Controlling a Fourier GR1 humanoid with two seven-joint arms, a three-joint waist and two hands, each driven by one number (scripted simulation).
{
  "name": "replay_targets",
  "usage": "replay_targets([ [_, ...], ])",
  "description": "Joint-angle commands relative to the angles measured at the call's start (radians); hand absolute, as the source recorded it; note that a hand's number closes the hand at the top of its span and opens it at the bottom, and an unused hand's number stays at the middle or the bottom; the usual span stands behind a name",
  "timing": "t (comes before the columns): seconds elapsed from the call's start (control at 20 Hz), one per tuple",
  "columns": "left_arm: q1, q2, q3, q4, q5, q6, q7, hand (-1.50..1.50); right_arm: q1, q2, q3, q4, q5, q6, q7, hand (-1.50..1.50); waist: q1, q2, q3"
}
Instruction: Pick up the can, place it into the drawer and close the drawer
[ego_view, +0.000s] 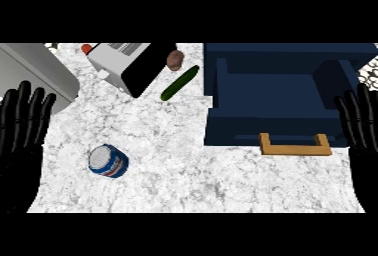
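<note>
A blue can (108, 161) with a silver top and a red-and-white label stands upright on the marble counter (184, 175), lower left of centre. The dark blue drawer (277, 100) stands pulled open at the right, its wooden handle (294, 144) facing me. My left hand (22, 125) rests open at the left edge, fingers up, a little left of and above the can. At the right edge my right hand (360, 125) rests open, beside the drawer's right side. Neither hand touches anything.
A white and black toaster (133, 62) sits at the back left. A brown potato (175, 59) and a green cucumber (179, 83) lie between the toaster and the drawer. A small red thing (87, 48) shows behind the toaster. A grey panel (37, 70) fills the upper left.
</note>
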Motion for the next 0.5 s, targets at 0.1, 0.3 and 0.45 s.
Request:
replay_targets([
  [0.1, -0.036, 0.066, -0.135, -0.008, 0.261, -0.308, -0.046, -1.5, -0.026, 0.009, 0.005, -0.007, 0.001, -0.002, -0.023, -1.5, -0.035, -0.004, -0.001],
  [0.3, 0.001, 0.235, -0.274, 0.037, 0.341, -0.566, 0.05, -1.5, 0.014, 0.022, -0.001, 0.067, 0.001, -0.029, 0.079, -1.5, -0.061, 0.019, -0.001],
  [0.45, 0.063, 0.372, -0.213, 0.07, 0.465, -0.747, 0.003, -1.5, 0.033, 0.009, -0.036, 0.078, 0.002, -0.041, 0.115, -1.5, -0.025, 0.007, -0.002],
])
